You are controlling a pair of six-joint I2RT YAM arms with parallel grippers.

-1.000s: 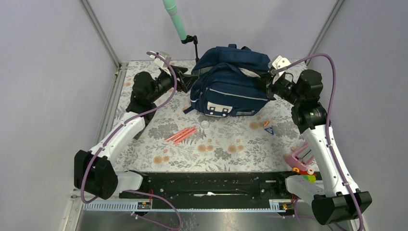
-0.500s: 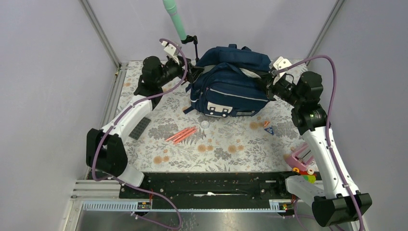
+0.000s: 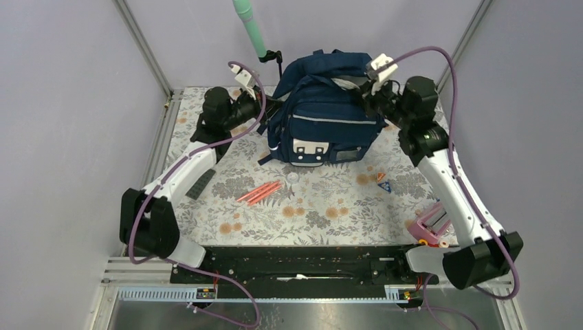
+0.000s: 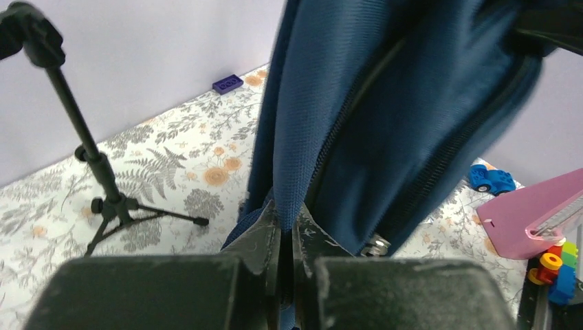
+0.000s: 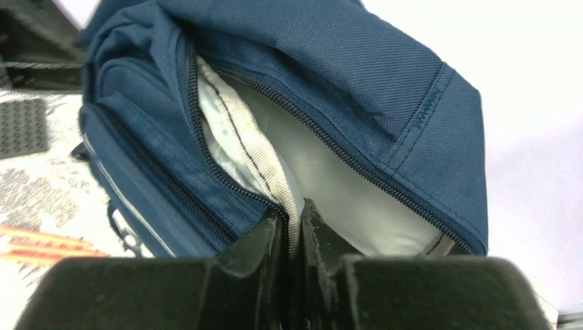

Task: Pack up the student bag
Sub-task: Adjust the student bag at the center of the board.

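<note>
- student bag (image 3: 326,124): one; navy, stands upright at the far middle of the floral table (image 3: 323,213), between the two arms; front pocket with two pale tabs faces the near edge
- main compartment: zip open along the top on the right wrist view; pale lining shows inside; one side zip runs down the fabric on the left wrist view
- left gripper (image 4: 287,230): one; fingers pressed together on a fold of navy fabric at the bag's left side; pinching it
- right gripper (image 5: 294,216): one; fingers closed on the rim of the open compartment, pale webbing caught between them
- tripod (image 4: 103,185): one, small and black; stands on the table just left of the bag; a teal handle (image 3: 249,27) rises from it
- orange sticks (image 3: 260,192): a loose bundle lying in front of the bag; at least two, exact count unclear
- black studded plate (image 3: 200,184): one; flat beside the left arm
- blue triangular piece (image 3: 385,185) and orange piece (image 3: 380,177): one each; close together, right of the sticks
- pink case (image 3: 430,223): one; near the right arm's base
- blue toy car (image 4: 491,180): one; purple brick (image 4: 227,83): one, by the wall
</note>
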